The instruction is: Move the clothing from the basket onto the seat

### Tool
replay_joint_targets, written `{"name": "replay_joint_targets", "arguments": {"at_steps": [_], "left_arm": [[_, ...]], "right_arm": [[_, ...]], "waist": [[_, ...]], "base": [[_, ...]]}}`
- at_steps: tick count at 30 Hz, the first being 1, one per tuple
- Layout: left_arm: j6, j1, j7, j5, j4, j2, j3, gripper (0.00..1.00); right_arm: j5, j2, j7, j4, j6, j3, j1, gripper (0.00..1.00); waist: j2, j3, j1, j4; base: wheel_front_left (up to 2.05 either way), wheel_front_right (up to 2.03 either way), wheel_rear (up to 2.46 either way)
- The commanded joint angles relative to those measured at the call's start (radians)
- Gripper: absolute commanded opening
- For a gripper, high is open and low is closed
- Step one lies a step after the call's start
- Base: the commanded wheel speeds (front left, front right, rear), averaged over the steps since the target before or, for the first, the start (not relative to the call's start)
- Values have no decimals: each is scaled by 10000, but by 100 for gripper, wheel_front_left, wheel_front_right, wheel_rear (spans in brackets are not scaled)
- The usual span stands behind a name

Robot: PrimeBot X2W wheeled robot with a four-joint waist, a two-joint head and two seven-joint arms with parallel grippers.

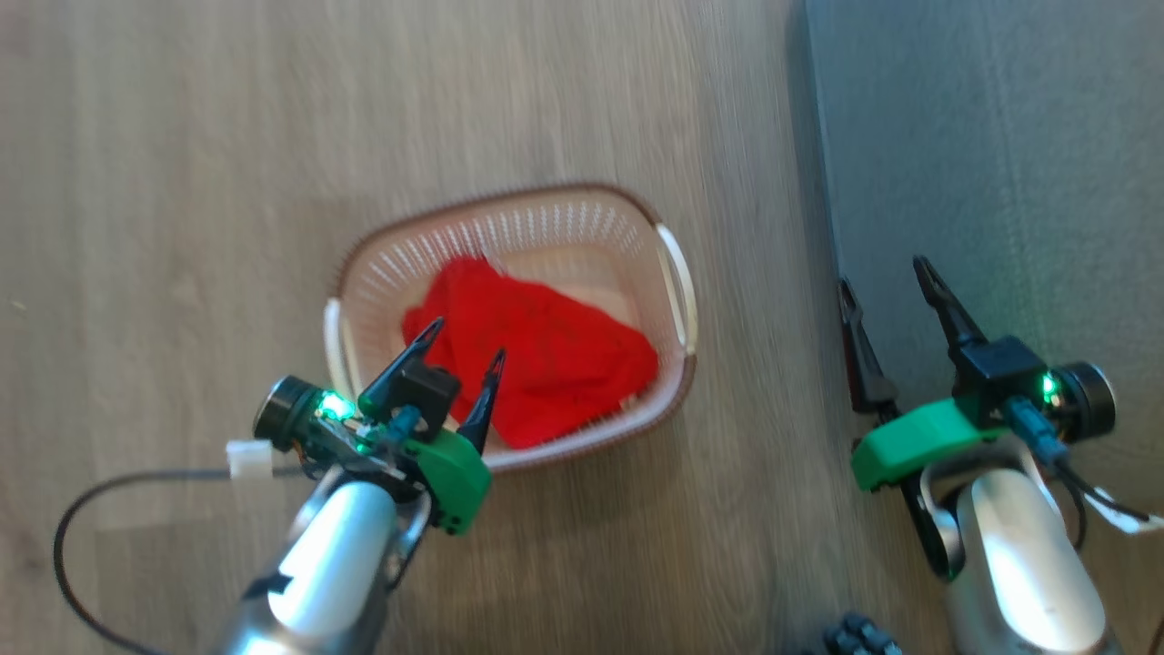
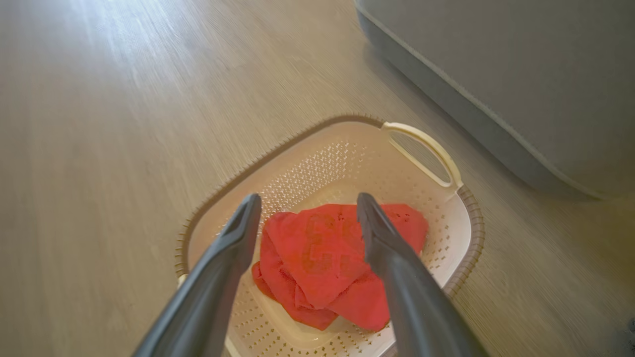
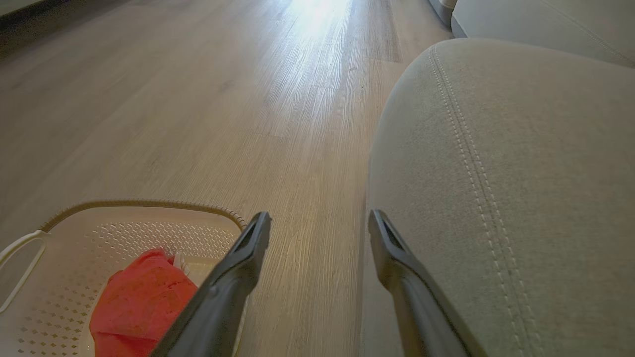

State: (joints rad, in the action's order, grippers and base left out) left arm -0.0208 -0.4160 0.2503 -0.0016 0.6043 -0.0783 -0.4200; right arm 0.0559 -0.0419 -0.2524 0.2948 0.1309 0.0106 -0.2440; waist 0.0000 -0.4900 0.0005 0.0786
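Jaws released on left gripper [image 1: 467, 338] and right gripper [image 1: 883, 274]; bright red fabric clothing [image 1: 555, 355] sits in oval cream perforated plastic basket [image 1: 509, 196] left of grey upholstered seat [image 1: 1000, 136]; looks like reach phase, next: lower left, pinch fabric.

My left gripper [image 1: 467, 338] and right gripper [image 1: 883, 274] both hover, jaws spread wide, long dark fingers [image 2: 213, 277] pointing forward.

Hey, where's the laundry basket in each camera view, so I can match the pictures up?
Head view: basket in the centre, left of the grey seat.
Left wrist view: basket in the lower centre, its bottom edge cut off.
Right wrist view: basket in the bottom-left corner, partly cut off.
Shared landmark: the seat, on the right side in every view.
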Motion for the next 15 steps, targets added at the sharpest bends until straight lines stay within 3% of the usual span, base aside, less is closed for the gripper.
{"name": "replay_joint_targets", "arguments": {"at_steps": [1, 15], "left_arm": [[140, -160, 115, -97, 427, -192, 311, 100], [595, -2904, 115, 581, 3056, -746, -432, 100]], "right_arm": [[-135, -83, -93, -361, -2, 312, -172, 100], [-927, -83, -93, -1094, -2, 754, -612, 100]], "waist": [[0, -1118, -5, 523], [0, -3360, -5, 1390]], "base": [[0, 0, 0], [0, 0, 0]]}}
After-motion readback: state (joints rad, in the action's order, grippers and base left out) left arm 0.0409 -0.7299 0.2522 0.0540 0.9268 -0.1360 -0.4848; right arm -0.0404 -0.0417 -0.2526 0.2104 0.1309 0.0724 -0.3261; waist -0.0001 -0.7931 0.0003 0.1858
